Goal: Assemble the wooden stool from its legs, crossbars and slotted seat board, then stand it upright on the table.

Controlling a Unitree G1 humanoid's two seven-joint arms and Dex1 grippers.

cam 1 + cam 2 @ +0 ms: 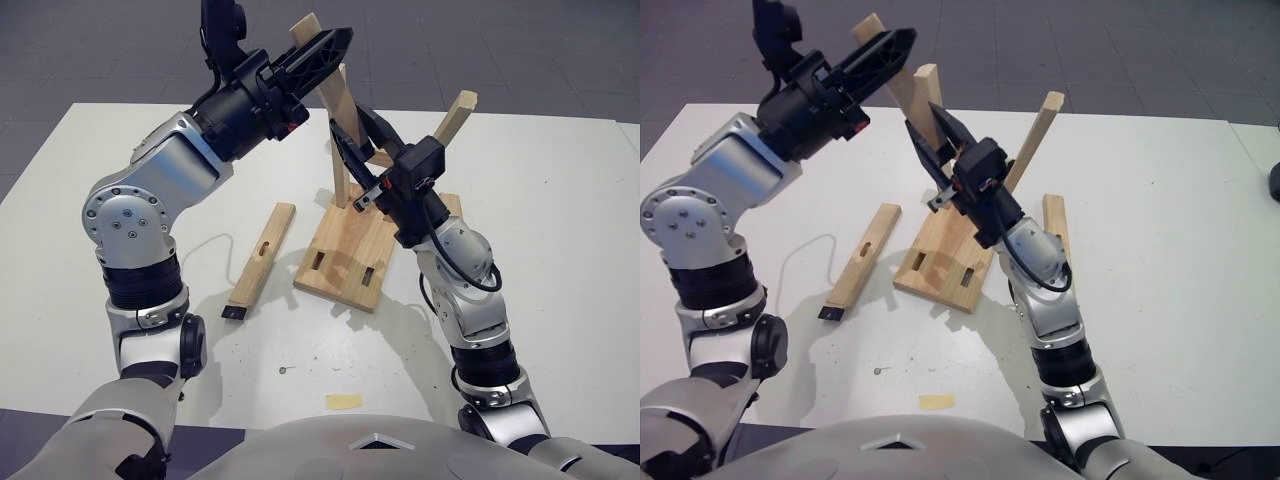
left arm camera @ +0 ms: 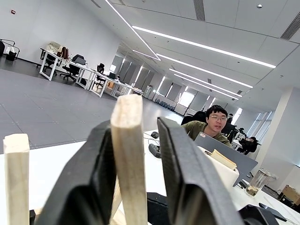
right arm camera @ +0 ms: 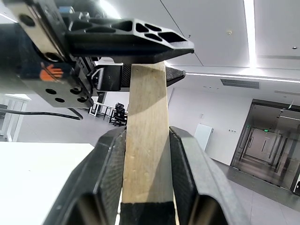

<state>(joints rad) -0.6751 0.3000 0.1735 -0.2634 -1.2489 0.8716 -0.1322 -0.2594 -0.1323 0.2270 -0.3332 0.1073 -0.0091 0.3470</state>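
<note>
The white table (image 1: 560, 200) carries the slotted seat board (image 1: 345, 262) lying flat near the middle. Just beside it, at 9 o'clock, is a loose slotted bar (image 1: 262, 255), its long axis running 12 to 6 with a slight lean.

Two sticks rise from the board's far edge. The second leg (image 1: 455, 115) leans off toward 1 o'clock. The held bar slants clear of the board toward 11 o'clock, a steep tilt rather than a true upright.

Both arms are on that one bar. The left gripper (image 1: 332, 50) pinches it near the top end, fingers closing on its two faces. The right gripper (image 3: 147, 133) clamps it lower down, just under the left and nearer the board.

What matters for the coming move, as I judge it, is the left gripper's grasp on the bar before the right lets go. The board lies at 6 o'clock from the right gripper. The bar's lower end is at the right gripper.
</note>
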